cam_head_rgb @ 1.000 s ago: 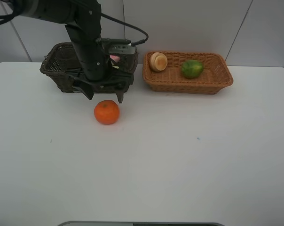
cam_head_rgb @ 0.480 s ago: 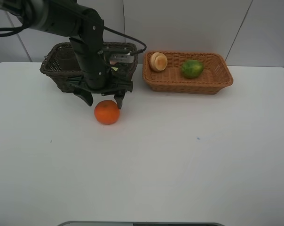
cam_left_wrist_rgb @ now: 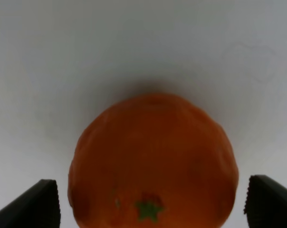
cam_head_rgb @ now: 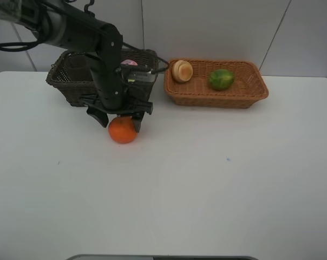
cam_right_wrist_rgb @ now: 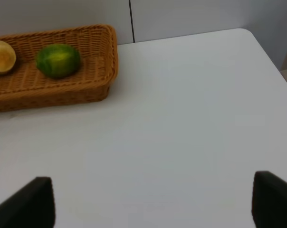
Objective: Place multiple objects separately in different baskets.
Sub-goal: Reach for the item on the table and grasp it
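Observation:
The orange [cam_head_rgb: 123, 130] lies on the white table in front of the dark brown basket [cam_head_rgb: 69, 78]. My left gripper [cam_head_rgb: 119, 120] is open and low over the orange, one finger on each side of it. The left wrist view shows the orange [cam_left_wrist_rgb: 153, 156] between the two fingertips [cam_left_wrist_rgb: 34, 204]. The light tan basket [cam_head_rgb: 244, 89] holds the green fruit [cam_head_rgb: 221, 79] and the pale peach-like fruit [cam_head_rgb: 182, 71]. A bit of pink [cam_head_rgb: 129, 63] shows inside the dark basket. The purple cup and the bottle are hidden. My right gripper [cam_right_wrist_rgb: 150, 204] is open and empty over bare table.
The right wrist view shows the tan basket [cam_right_wrist_rgb: 86, 90] with the green fruit [cam_right_wrist_rgb: 58, 60] and the peach-like fruit [cam_right_wrist_rgb: 2, 57], and the table's corner [cam_right_wrist_rgb: 245, 33]. A grey wall stands behind the baskets.
My left gripper has come down from in front of the dark basket onto the orange and now straddles it. The orange has not moved.

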Motion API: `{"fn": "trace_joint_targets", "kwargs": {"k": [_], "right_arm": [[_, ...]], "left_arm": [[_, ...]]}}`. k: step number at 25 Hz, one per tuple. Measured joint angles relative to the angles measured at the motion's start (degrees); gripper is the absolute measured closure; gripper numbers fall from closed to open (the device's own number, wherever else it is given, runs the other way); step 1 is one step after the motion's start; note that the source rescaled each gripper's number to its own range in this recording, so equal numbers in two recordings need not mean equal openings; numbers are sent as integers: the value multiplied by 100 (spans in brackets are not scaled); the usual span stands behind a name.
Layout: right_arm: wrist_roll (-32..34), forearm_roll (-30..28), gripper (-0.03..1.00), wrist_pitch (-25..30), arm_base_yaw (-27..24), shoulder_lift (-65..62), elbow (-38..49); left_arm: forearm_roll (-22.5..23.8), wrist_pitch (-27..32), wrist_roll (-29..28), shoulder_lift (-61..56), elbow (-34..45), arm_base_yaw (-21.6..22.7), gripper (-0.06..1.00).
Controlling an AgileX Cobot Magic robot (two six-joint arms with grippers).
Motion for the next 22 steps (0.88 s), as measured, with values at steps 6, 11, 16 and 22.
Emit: {"fn": "trace_joint_targets", "kwargs": {"k": [6, 11, 16, 22], "right_arm": [[0, 0, 22, 0, 0, 0, 0], [0, 0, 22, 0, 0, 0, 0], [0, 0, 22, 0, 0, 0, 0], [0, 0, 22, 0, 0, 0, 0]], "left_arm": [[-11, -126, 18, 201, 0, 0, -6], [-11, -196, 29, 319, 0, 0, -6], [-22, -261, 36, 328, 0, 0, -5], [-22, -263, 36, 328, 0, 0, 2]]}}
